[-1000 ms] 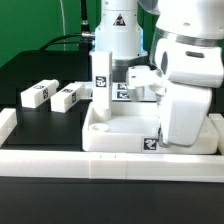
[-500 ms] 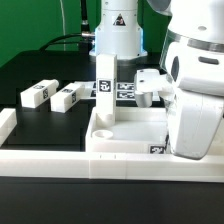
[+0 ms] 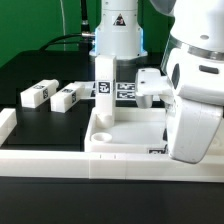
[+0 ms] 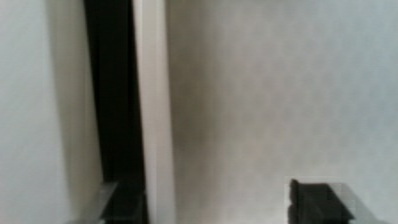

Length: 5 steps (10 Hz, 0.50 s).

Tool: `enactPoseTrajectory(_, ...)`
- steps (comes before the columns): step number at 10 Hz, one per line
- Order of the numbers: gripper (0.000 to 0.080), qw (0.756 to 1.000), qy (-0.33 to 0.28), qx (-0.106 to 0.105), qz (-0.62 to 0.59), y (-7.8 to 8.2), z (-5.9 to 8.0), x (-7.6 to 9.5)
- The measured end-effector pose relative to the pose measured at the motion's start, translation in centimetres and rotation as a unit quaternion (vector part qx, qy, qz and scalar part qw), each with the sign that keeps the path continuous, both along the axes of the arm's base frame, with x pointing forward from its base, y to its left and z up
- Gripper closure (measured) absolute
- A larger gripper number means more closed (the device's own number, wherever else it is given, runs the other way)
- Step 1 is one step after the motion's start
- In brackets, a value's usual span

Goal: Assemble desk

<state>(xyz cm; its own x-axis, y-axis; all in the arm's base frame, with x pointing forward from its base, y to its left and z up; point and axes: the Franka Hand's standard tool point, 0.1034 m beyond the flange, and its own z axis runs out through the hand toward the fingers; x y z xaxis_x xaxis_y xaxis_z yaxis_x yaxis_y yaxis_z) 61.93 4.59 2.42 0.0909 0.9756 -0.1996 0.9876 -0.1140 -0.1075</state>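
1. Two dark fingers (image 4: 125, 205) at the edge of the wrist view, set wide apart, nothing clamped between them.
2. Behind and between them only a pale white surface (image 4: 249, 100), cut by one narrow black gap (image 4: 111, 100) running lengthwise; too close and too blurred to name the part.
3. In the exterior view, fingers hidden behind the bulky white arm (image 3: 195, 100), which hangs over the exterior view's right end of the desk top (image 3: 120, 140).
4. Desk top flat on the table (image 3: 40, 70), open side up, long axis running across the exterior view from left to right, a small tag on its front rim near the arm.
5. One upright leg (image 3: 103, 85) standing in the desk top's corner on the exterior view's left, long axis vertical, tag on the camera-facing side.
6. Two more legs off the desk top on the exterior view's left: the outer leg (image 3: 35, 95) and the inner leg (image 3: 67, 97), both lying flat on the black table, side by side, long axes slanted, tags showing.
7. Marker board (image 3: 128, 90) flat just behind the upright leg.
8. Long white border rail (image 3: 60, 165) across the foreground, in front of the desk top.
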Motion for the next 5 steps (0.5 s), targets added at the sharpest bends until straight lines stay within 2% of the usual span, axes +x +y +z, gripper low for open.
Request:
enactPoseTrajectory(1, 0.0295, 1.0, 0.011, -0.005, 0.0, -0.2, 0.8, -0.3)
enactPoseTrajectory(2, 0.0196, 1.0, 0.01, -0.011, 0.003, -0.7, 2.1, -0.1)
enactPoseTrajectory(3, 0.0164, 1.0, 0.007, -0.016, 0.006, -1.1, 3.2, 0.2)
enactPoseTrajectory(5, 0.0152, 1.0, 0.0, -0.021, 0.008, -2.1, 5.1, -0.4)
